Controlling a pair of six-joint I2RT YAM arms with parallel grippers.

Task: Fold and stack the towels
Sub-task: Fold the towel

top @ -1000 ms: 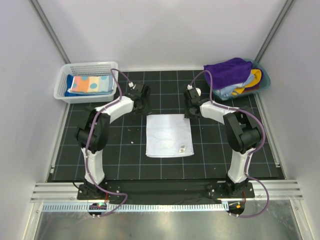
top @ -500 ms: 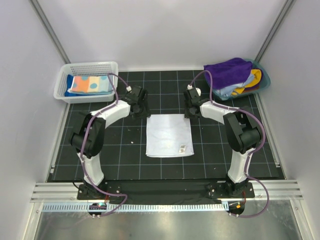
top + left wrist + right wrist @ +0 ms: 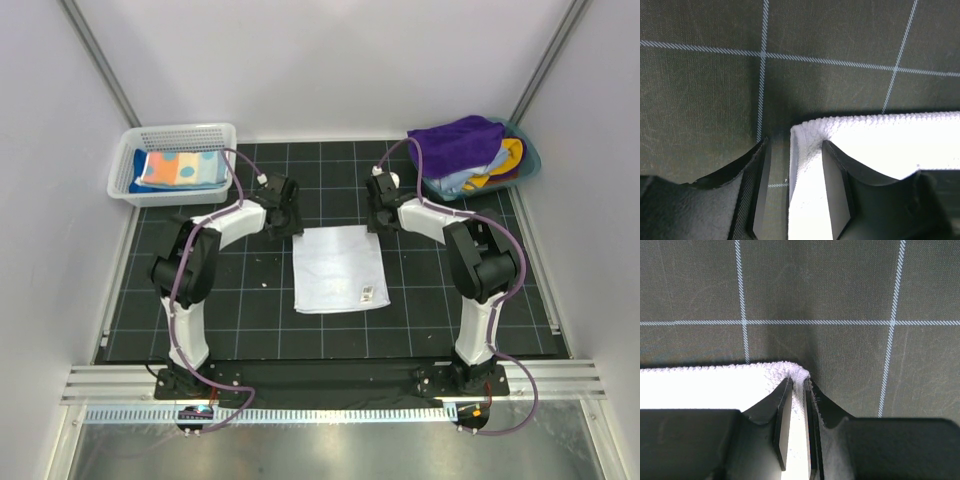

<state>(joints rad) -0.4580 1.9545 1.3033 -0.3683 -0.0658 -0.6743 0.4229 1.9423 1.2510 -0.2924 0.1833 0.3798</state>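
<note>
White towel (image 3: 890,145) cut off btm — wrist views, tag (image 3: 366,295) too small to read

The white towel (image 3: 880,135) under me is nubbly, looped cloth. The black mat (image 3: 815,285) looks finely woven and matt. My left fingers (image 3: 837,185) are smooth, dull black, perhaps plastic.

White-shelled left arm (image 3: 225,218) and right arm (image 3: 425,222) showing black joints, purple cables (image 3: 176,300) looping along both, black bases (image 3: 185,378) sitting bolted at the near edge of the table (image 3: 250,322), matte black wedge-shaped fingers (image 3: 757,195) tapering to thin tips.
</note>
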